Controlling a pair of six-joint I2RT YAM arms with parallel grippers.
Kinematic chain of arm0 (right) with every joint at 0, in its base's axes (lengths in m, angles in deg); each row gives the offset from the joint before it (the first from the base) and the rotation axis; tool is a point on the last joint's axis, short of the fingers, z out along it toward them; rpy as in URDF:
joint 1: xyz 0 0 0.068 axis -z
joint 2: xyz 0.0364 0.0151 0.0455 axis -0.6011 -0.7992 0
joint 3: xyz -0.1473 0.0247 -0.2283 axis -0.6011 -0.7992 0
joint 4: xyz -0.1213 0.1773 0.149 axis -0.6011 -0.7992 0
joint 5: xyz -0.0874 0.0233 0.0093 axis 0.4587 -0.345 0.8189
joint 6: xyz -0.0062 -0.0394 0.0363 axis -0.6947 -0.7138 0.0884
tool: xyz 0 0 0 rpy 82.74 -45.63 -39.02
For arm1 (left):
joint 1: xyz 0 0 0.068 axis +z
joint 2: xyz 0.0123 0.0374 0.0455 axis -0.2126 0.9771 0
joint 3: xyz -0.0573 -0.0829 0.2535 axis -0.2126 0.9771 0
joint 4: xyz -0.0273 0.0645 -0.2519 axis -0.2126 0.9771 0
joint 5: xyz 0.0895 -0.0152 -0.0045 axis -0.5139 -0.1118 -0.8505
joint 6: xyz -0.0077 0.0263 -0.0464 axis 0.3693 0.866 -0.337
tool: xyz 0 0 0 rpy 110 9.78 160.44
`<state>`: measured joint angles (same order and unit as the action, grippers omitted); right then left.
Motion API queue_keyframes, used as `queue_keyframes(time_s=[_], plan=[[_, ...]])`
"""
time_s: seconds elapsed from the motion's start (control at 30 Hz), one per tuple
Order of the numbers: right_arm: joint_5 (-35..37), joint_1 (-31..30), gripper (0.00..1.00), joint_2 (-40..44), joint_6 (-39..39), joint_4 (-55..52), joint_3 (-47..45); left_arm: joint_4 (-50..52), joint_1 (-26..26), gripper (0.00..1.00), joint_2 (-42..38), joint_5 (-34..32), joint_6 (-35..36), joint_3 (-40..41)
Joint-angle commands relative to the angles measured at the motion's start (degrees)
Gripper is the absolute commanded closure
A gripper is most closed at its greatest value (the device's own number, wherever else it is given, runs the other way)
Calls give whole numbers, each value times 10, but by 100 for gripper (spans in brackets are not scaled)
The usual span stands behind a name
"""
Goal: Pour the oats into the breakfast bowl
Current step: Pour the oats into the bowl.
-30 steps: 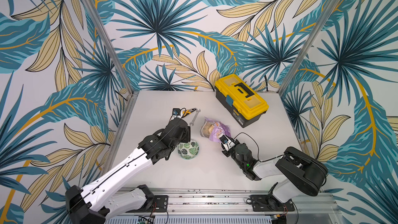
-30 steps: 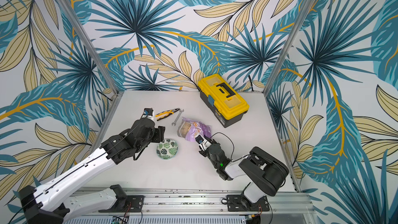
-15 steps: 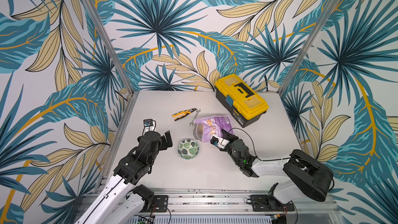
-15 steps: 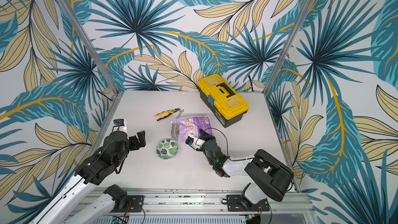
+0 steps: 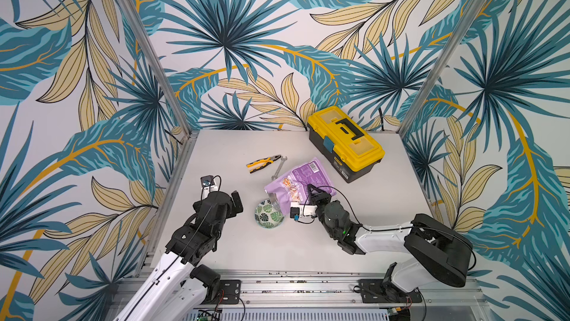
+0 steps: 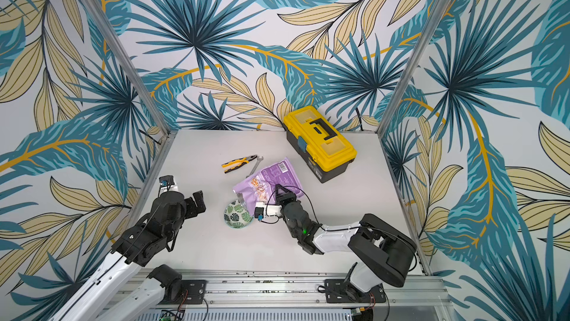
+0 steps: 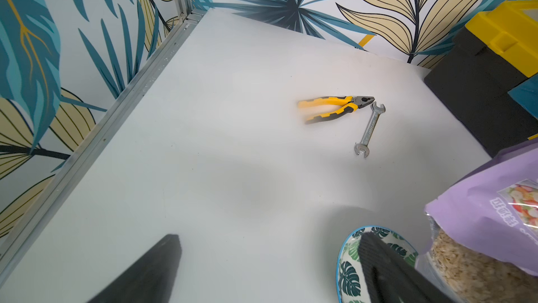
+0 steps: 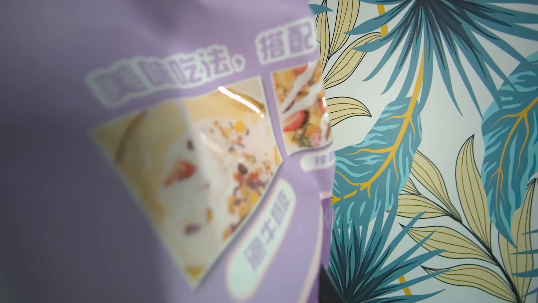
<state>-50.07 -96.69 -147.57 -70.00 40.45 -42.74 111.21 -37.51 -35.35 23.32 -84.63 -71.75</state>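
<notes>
The breakfast bowl (image 5: pixel 269 217) (image 6: pixel 237 216), white with green leaves, stands on the table near the front; its leaf-patterned inside shows. The lilac pouch (image 5: pixel 300 177) (image 6: pixel 273 176) leans over it, mouth down at the bowl's rim. The oats (image 7: pixel 465 269) show through the pouch's clear part beside the bowl (image 7: pixel 348 275). My right gripper (image 5: pixel 314 194) (image 6: pixel 282 194) is shut on the pouch, which fills the right wrist view (image 8: pixel 145 141); one dark finger (image 8: pixel 327 287) peeks past its edge. My left gripper (image 5: pixel 236 205) (image 6: pixel 194 202) (image 7: pixel 269 237) hangs open and empty left of the bowl.
A yellow and black toolbox (image 5: pixel 345 143) (image 6: pixel 319 143) stands at the back right. Yellow-handled pliers (image 5: pixel 263 163) (image 7: pixel 334 106) and a steel wrench (image 5: pixel 279 168) (image 7: pixel 369 129) lie behind the bowl. Patterned walls with metal posts close in the table's left, back and right.
My left gripper has opened wide and drawn back to the left. The right gripper has tipped the pouch over, bringing its mouth down to the bowl.
</notes>
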Motion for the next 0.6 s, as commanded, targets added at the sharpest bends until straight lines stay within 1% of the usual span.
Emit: queue_keyframes(time_s=[0.0, 0.17, 0.33, 0.57], plan=[[21, -7, 100, -2, -78, 120, 35, -9, 4, 0, -8, -6, -6, 7], [21, -15, 100, -19, -119, 133, 45, -9, 4, 0, -8, -3, -6, 10], [26, -21, 100, -29, -140, 137, 51, -8, 4, 0, -9, -1, -8, 11], [34, -31, 100, -54, -201, 183, 55, -10, 4, 0, -8, 1, -8, 12]])
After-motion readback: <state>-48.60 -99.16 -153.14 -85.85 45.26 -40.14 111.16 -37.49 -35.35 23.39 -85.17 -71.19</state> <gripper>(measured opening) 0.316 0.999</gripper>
